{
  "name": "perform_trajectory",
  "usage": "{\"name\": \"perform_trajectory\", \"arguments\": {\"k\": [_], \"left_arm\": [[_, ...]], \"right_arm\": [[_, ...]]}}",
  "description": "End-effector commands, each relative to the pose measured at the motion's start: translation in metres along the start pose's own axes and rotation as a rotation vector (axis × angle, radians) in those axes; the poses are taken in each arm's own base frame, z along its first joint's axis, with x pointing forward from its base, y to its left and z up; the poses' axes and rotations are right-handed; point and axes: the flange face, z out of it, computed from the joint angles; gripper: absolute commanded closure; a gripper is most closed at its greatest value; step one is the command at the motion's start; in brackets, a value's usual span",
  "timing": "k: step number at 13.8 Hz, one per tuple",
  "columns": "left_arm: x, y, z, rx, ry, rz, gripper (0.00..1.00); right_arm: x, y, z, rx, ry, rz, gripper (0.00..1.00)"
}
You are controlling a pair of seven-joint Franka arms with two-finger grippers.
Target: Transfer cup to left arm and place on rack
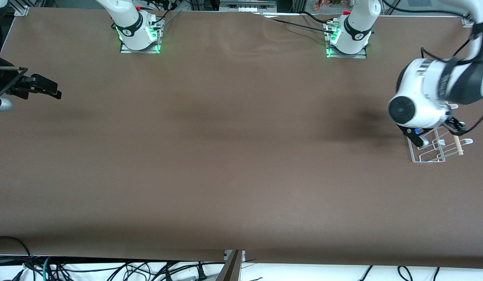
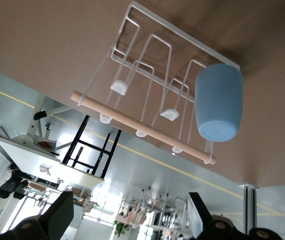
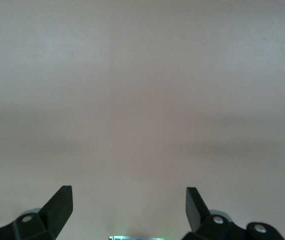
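Cup hung on the rack, both grippers empty.

Nearest the front camera at the left arm's end of the table we see the rack [image 1: 436,150], its wooden dowel [image 2: 142,131] along one side. In the left wrist view the cup [image 2: 219,102] sits upside down on one of the rack's upright loops, apart from the fingers [image 2: 60,214]. The left gripper [image 1: 434,130] hangs over the rack with its jaws spread wide, holding nothing. At the right arm's end of the table we find the right gripper [image 1: 44,88] waiting, fingers wide apart and empty above the bare table [image 3: 142,100].
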Motion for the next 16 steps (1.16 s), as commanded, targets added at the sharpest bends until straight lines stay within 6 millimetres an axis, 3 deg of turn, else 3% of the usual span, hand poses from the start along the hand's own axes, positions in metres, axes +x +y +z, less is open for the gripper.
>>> {"name": "perform_trajectory", "arguments": {"k": [1, 3, 6, 9, 12, 16], "left_arm": [[-0.036, -0.044, -0.061, -0.079, 0.197, -0.146, 0.0], [-0.056, -0.062, -0.096, -0.094, 0.321, -0.217, 0.0], [-0.085, -0.075, -0.138, -0.259, 0.544, -0.375, 0.0], [-0.113, -0.071, -0.151, -0.546, 0.637, -0.666, 0.0], [-0.112, -0.057, -0.164, -0.762, 0.542, -0.971, 0.0], [-0.113, -0.057, -0.163, -0.826, 0.528, -1.014, 0.0]], "right_arm": [[-0.005, 0.001, 0.002, -0.019, 0.002, 0.005, 0.0], [-0.006, 0.001, 0.002, -0.05, 0.001, 0.004, 0.0], [-0.007, 0.001, 0.001, -0.049, -0.003, 0.007, 0.0], [-0.011, 0.007, 0.0, -0.045, -0.017, 0.018, 0.0], [-0.008, 0.01, -0.004, -0.036, 0.016, 0.024, 0.0], [-0.014, 0.007, -0.013, -0.041, 0.025, 0.008, 0.0]]}}
